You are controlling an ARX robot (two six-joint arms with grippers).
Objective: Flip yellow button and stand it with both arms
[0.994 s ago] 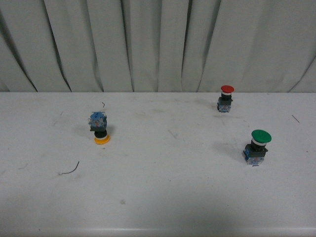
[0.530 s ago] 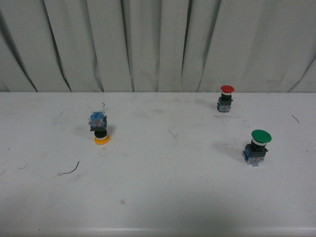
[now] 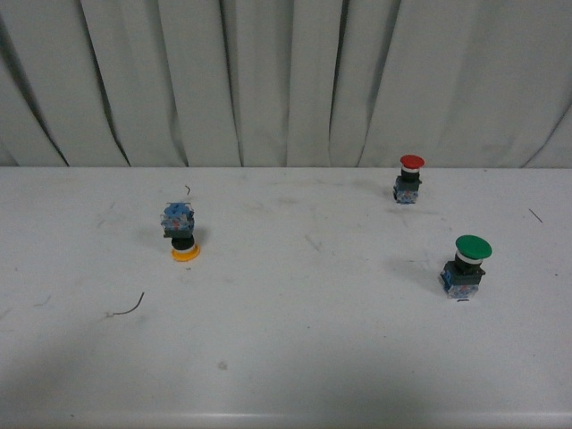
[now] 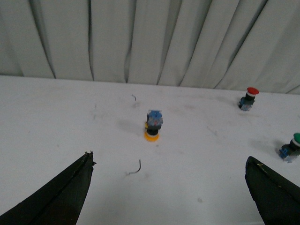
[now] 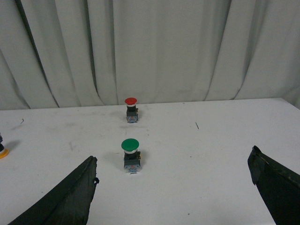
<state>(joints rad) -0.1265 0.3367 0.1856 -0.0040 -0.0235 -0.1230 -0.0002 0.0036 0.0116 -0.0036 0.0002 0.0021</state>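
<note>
The yellow button [image 3: 181,231] stands upside down on the white table, yellow cap on the table and blue-grey contact block on top, at the left in the front view. It also shows in the left wrist view [image 4: 153,126], and its cap edge shows at the border of the right wrist view [image 5: 2,153]. My left gripper [image 4: 168,161] is open and empty, well short of the button. My right gripper [image 5: 173,161] is open and empty, with the green button between and beyond its fingers. Neither arm shows in the front view.
A green-capped button [image 3: 466,265] stands upright at the right, and a red-capped button [image 3: 408,177] stands upright behind it. A thin bent wire [image 3: 126,307] lies near the front left. A grey curtain [image 3: 286,80] hangs behind the table [image 3: 295,357].
</note>
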